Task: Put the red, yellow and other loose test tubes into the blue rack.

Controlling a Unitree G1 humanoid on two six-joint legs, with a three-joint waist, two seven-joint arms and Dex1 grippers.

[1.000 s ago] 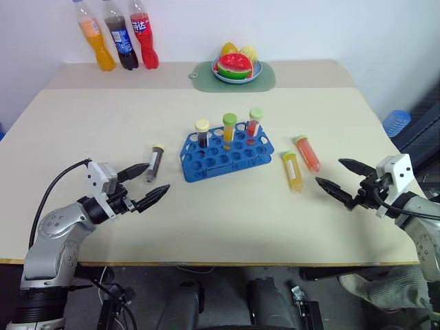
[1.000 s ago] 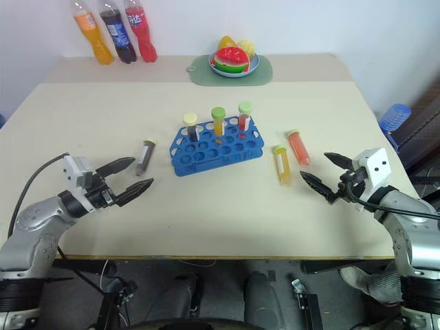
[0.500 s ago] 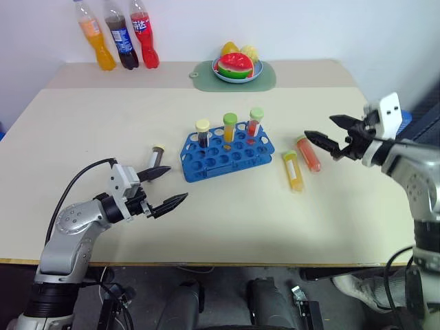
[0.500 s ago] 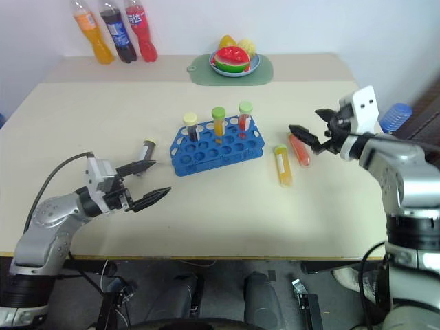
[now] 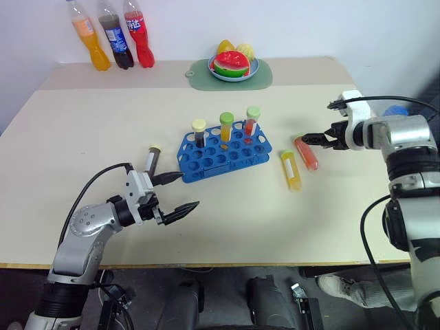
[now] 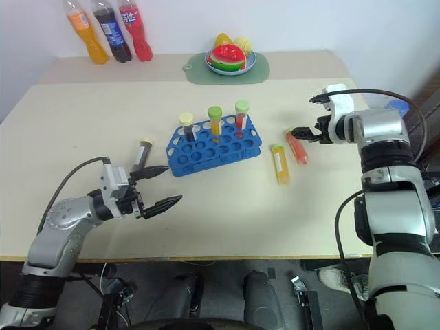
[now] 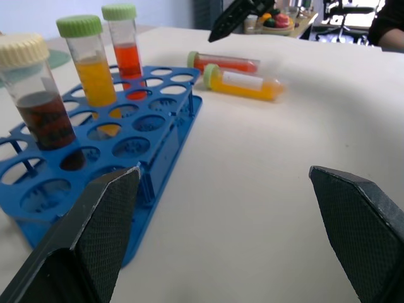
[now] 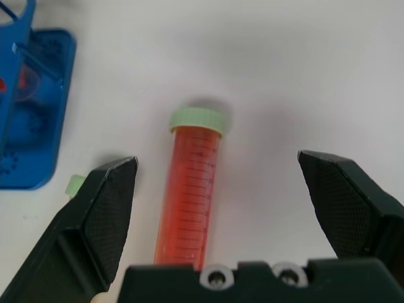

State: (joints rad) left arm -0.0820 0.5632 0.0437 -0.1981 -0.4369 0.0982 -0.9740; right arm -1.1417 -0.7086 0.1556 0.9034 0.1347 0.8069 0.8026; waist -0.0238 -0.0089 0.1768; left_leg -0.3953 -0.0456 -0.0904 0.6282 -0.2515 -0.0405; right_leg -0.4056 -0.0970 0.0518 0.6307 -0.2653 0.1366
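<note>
Blue rack (image 5: 225, 146), plastic, with a grid of round holes, stood mid-desk (image 5: 82, 124); we logged three capped tubes upright in its far row: dark (image 5: 199, 133), orange-yellow (image 5: 227, 127), red (image 5: 251, 122). Loose on the desk: a dark tube (image 5: 152, 159) just left of the rack, a yellow tube (image 5: 291, 170) and a red tube (image 5: 306, 152) side by side to its right. Our right hand (image 5: 317, 122) hung open directly over the red tube, fingers either side, not touching. Our left hand (image 5: 176, 193) hovered open near the rack's left end, empty.
</note>
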